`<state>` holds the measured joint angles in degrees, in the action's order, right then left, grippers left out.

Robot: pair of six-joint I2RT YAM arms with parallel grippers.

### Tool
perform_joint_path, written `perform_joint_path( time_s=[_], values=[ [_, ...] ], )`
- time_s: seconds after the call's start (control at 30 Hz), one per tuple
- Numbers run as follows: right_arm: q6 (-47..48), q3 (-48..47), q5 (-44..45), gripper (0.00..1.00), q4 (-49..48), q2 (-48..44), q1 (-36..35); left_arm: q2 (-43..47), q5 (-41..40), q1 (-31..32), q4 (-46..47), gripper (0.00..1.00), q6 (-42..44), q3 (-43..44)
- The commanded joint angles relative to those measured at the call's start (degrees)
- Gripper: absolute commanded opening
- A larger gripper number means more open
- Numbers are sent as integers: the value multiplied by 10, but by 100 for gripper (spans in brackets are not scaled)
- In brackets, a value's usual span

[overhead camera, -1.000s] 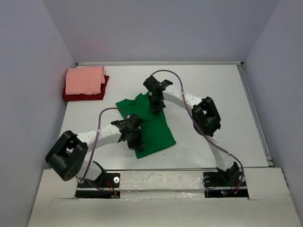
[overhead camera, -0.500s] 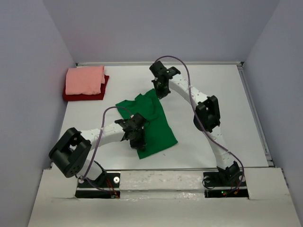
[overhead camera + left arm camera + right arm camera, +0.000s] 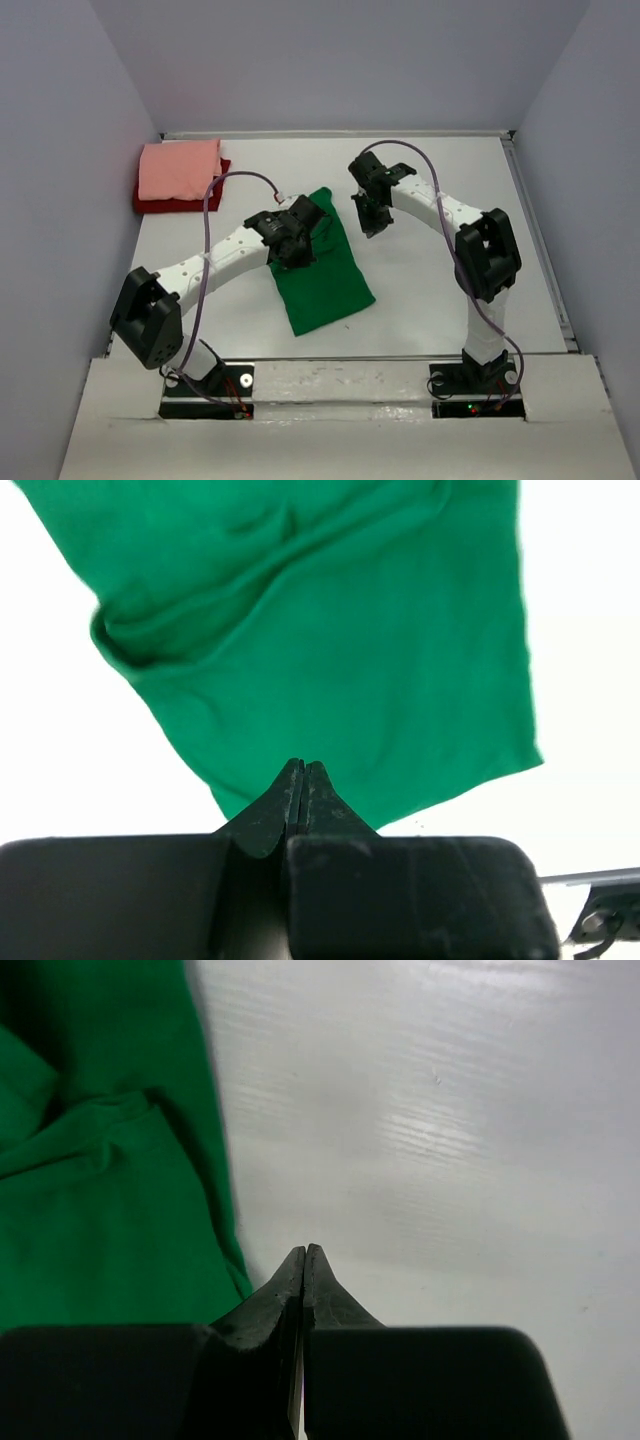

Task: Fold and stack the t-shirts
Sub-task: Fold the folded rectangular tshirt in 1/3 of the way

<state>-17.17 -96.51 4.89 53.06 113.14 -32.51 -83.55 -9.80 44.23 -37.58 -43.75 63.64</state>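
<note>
The green t-shirt (image 3: 325,285) lies in the middle of the white table (image 3: 440,300), wrinkled at its far end. My left gripper (image 3: 297,248) hovers over the middle of the shirt, shut with nothing between its fingers; in the left wrist view the green t-shirt (image 3: 350,630) spreads out below the left gripper (image 3: 303,766). My right gripper (image 3: 366,222) is shut and empty, just off the shirt's right edge; in the right wrist view the right gripper (image 3: 304,1250) sits over bare table beside the green t-shirt (image 3: 90,1210). A folded salmon-pink t-shirt (image 3: 180,168) rests on a folded dark red t-shirt (image 3: 175,204) at the far left.
Grey walls enclose the table on the left, back and right. A metal rail (image 3: 540,240) runs along the right edge. The arm bases (image 3: 340,385) stand at the near edge.
The shirt's left part is now mostly hidden under my left arm. My left gripper moved toward the far end of the shirt. My right gripper swung right, off the cloth.
</note>
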Motion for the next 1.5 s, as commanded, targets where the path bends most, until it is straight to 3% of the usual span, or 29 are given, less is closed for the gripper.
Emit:
perform_joint_path(
  time_s=[0.0, 0.13, 0.33, 0.47, 0.77, 1.47],
  values=[
    [-8, 33, -55, 0, -59, -7, 1, -46, -27, -59, -29, 0, 41, 78],
    [-23, 40, -110, 0, -64, -38, 1, -100, 13, -131, -10, 0, 94, 132],
    [-25, 76, -89, 0, -53, -87, 1, -211, 34, -188, -14, 0, 141, 244],
    [-23, 91, -107, 0, -45, -103, -6, -288, 63, -195, -27, 0, 168, 315],
    [-28, 117, -102, 0, -45, -88, -93, -422, 84, -205, -46, 0, 183, 425],
    [-76, 200, -112, 0, -111, -15, -106, -527, 118, -222, -82, 0, 212, 559]
  ],
)
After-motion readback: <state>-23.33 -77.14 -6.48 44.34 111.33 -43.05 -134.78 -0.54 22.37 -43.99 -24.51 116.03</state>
